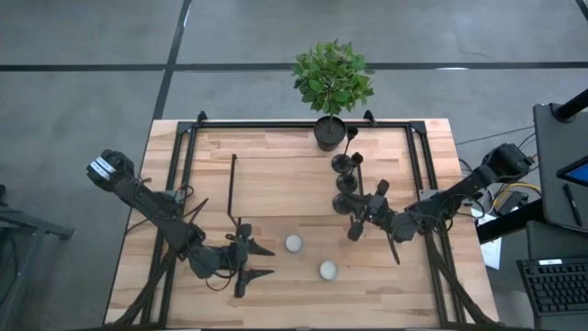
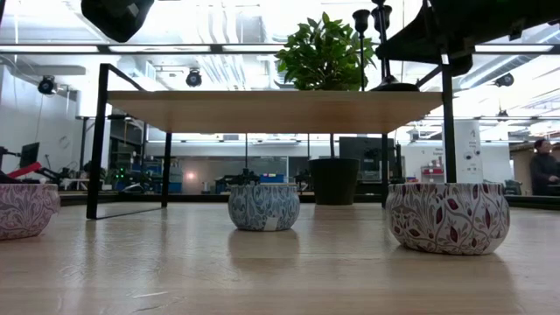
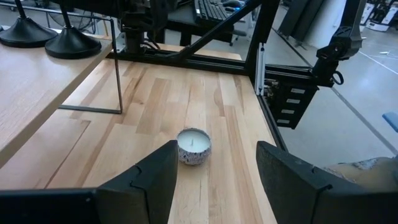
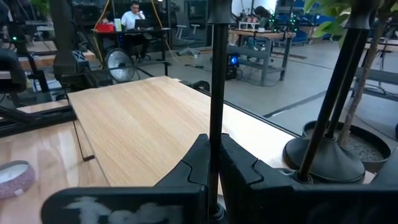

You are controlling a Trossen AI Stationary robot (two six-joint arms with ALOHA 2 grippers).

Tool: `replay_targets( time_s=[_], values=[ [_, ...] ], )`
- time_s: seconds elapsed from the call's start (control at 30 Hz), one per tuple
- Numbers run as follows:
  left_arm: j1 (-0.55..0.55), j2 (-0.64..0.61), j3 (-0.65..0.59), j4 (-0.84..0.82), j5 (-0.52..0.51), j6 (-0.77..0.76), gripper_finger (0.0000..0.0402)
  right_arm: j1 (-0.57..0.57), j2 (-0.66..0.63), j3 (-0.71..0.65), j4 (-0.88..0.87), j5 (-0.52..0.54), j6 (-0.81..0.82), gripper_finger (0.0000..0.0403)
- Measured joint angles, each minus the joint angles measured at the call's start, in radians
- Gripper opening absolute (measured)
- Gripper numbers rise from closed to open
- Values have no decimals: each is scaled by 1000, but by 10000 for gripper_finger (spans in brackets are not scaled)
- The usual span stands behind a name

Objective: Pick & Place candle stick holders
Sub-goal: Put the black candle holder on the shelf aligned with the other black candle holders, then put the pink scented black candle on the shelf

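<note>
Three black candle stick holders stand in a row on a raised wooden shelf (image 2: 262,111), near the table's middle right: the far one (image 1: 343,164), the middle one (image 1: 347,184) and the near one (image 1: 344,204). My right gripper (image 4: 214,146) reaches in from the table's right (image 1: 360,216) and is shut on one holder's thin stem. A second holder (image 4: 323,155) stands beside it on its round base. My left gripper (image 1: 262,260) hovers open over the near left of the table, and a white tealight (image 3: 194,146) lies ahead of its fingers. My right gripper pinches the holder's thin stem (image 4: 215,124) between its two fingers. The fingers come in level from the table's right and lie across the stem, which stands upright. The holder's base shows beside my fingers, and it rests on the shelf.
A potted plant (image 1: 331,83) stands at the far edge, its pot (image 2: 333,181) behind the shelf. Two tealights (image 1: 293,243) (image 1: 328,269) sit on the near table, and a third tin (image 2: 22,208) shows at the low view's left. Black shelf legs (image 2: 98,140) rise from the table.
</note>
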Motion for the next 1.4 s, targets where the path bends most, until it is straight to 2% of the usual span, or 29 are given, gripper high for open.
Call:
replay_targets(
  time_s=[0.67, 1.1, 1.4],
  values=[
    [0, 0, 0, 0, 0, -1, 214, 2, 0, -5, -14, 2, 9, 15],
    [0, 2, 0, -1, -2, 2, 214, 14, 1, -4, -18, -2, 28, 126],
    [0, 2, 0, -7, -3, 2, 214, 58, -33, 1, -16, -1, 5, 161]
  ],
)
